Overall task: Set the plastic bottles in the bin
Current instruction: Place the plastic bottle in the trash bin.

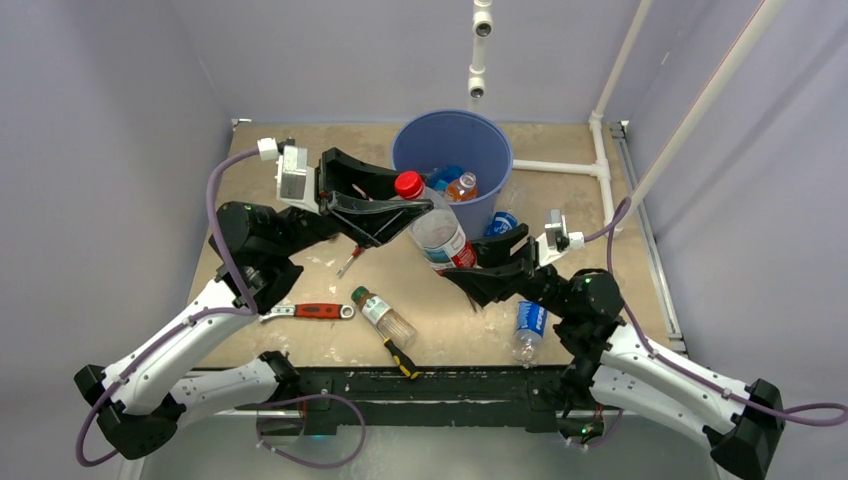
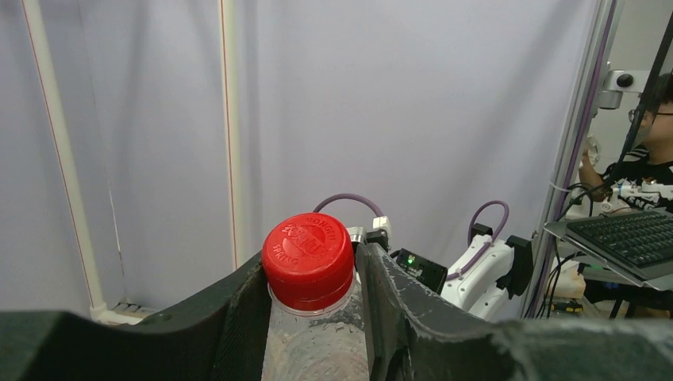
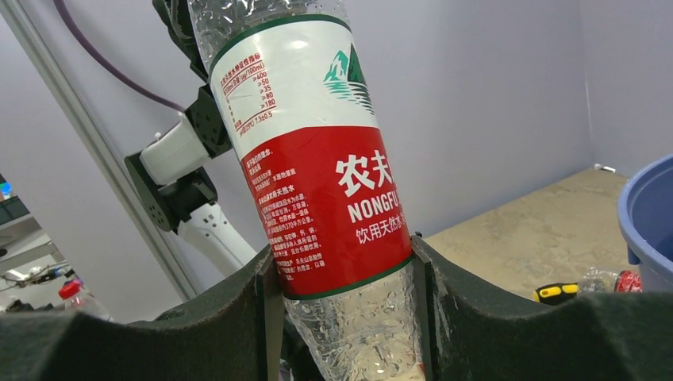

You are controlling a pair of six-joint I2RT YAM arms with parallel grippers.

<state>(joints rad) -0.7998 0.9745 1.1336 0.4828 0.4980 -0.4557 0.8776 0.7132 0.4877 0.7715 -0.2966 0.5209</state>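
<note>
- the clear crinkled plastic bottle with a red cap (image 1: 437, 232) is held off the tan table (image 1: 300, 180) between both arms. it slants, with its cap end up in the air, clear of the large round blue plastic bin (image 1: 450, 135) and its base pointing back toward the arms.
- the right gripper (image 3: 343, 254) is clamped across the bottle's body, its fingers pressing the lower edge of the label. this looks like the grip that carries the weight.
- the left gripper (image 2: 311, 258) sits at the top end, and its pads look pressed to both sides of the neck and cap. this looks like a hand-over, or a steadying hold so the bottle can be tipped over the rim.
- the bottle is thin and see-through, looks empty and is dented in places. its wrap label is white above with a green mountain mark and red below with white lettering.
- the bin already holds a pale-capped orange bottle (image 1: 462, 186) and something blue.
- a green-capped bottle (image 1: 381, 314) and a blue-labelled bottle (image 1: 528, 325) lie on the table. a third blue-labelled one (image 1: 502, 222) rests against the bin's outer wall, so i judge the job is partly done.
</note>
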